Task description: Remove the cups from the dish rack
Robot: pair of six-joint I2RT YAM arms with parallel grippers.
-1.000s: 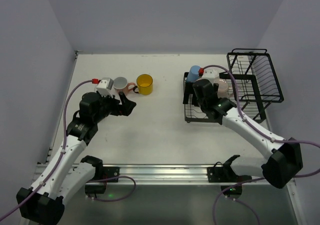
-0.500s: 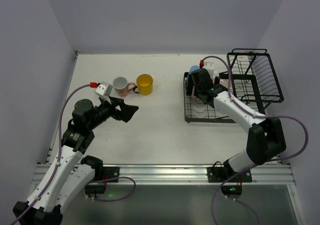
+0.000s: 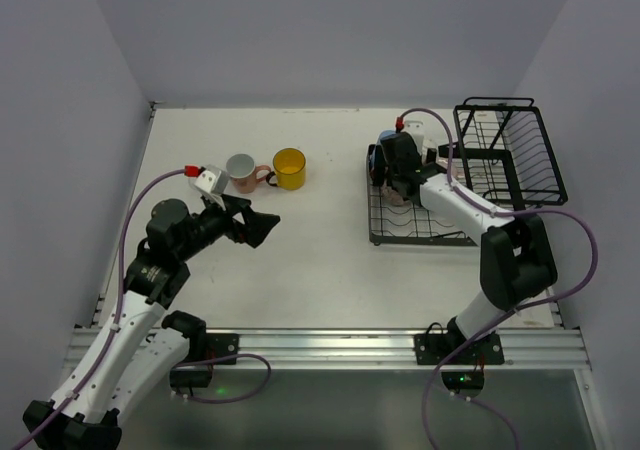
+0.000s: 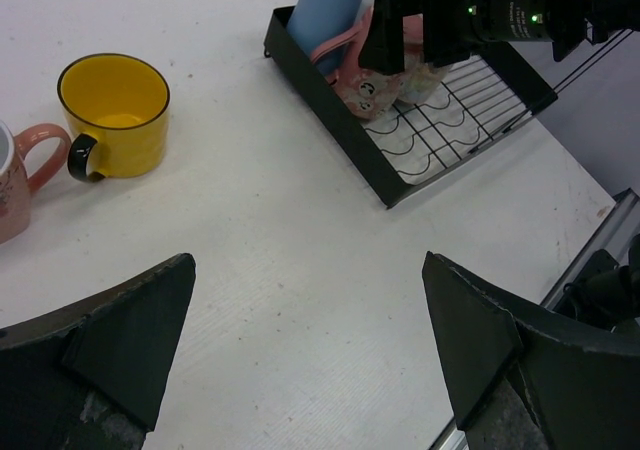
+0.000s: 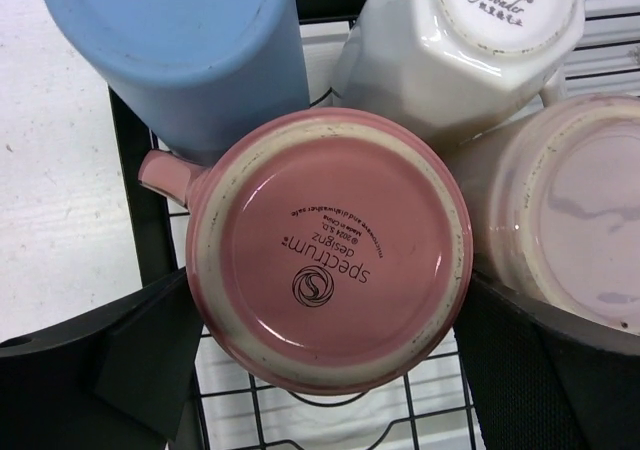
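The black wire dish rack (image 3: pixel 420 222) stands at the right, its flat tray joined to a taller basket (image 3: pixel 512 160). Upside-down cups crowd the tray's far left corner: a pink mug (image 5: pixel 330 250), a blue tumbler (image 5: pixel 180 50), a white mug (image 5: pixel 460 40) and a pale beige cup (image 5: pixel 575 205). My right gripper (image 3: pixel 391 177) is open, with its fingers (image 5: pixel 130 360) on either side of the pink mug. A yellow mug (image 3: pixel 289 168) and a pink-handled mug (image 3: pixel 241 170) stand upright on the table. My left gripper (image 3: pixel 256 227) is open and empty, near and below them.
In the left wrist view the yellow mug (image 4: pixel 115 110) is at the far left and the rack's tray (image 4: pixel 420 140) at the far right, with the right arm (image 4: pixel 490 10) over it. White walls enclose the table on three sides.
My right gripper moved to the tray's far left corner and came around the pink mug. My left arm drew back from the two mugs on the table.
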